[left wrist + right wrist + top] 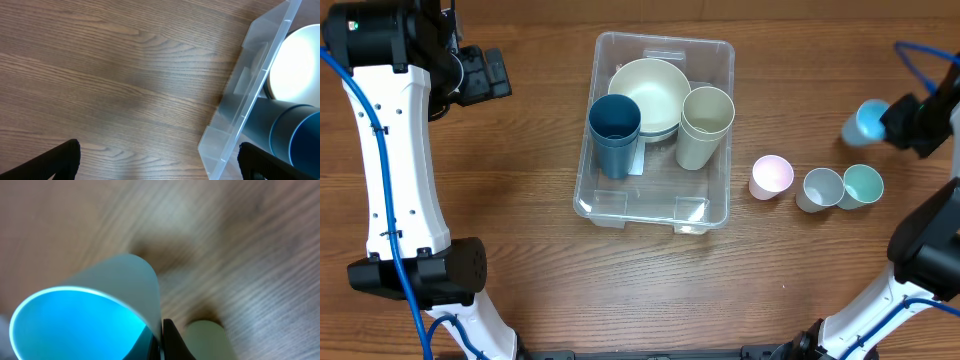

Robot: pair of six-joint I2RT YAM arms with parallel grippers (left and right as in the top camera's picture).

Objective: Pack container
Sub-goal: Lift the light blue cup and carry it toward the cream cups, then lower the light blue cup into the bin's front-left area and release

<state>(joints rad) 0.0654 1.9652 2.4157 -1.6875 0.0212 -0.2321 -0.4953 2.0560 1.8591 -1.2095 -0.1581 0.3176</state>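
The clear container [655, 200] stands mid-table and holds a cream bowl [650, 88], a dark blue cup [614, 132] and a cream cup [706, 125]. My right gripper [898, 122] hovers at the far right, shut on the wall of a bright blue cup [868, 121], which is tipped sideways. In the right wrist view, the blue cup [85, 315] fills the lower left, its rim pinched at the gripper [161, 330]. My left gripper [492, 74] is open and empty, left of the container. In the left wrist view, the gripper [160, 160] spans bare wood beside the container's wall [250, 90].
A pink cup [771, 177], a grey cup [820, 188] and a teal cup [862, 185] stand in a row right of the container. A blurred pale object [205, 340] lies below the right gripper. Blue cables run along both arms.
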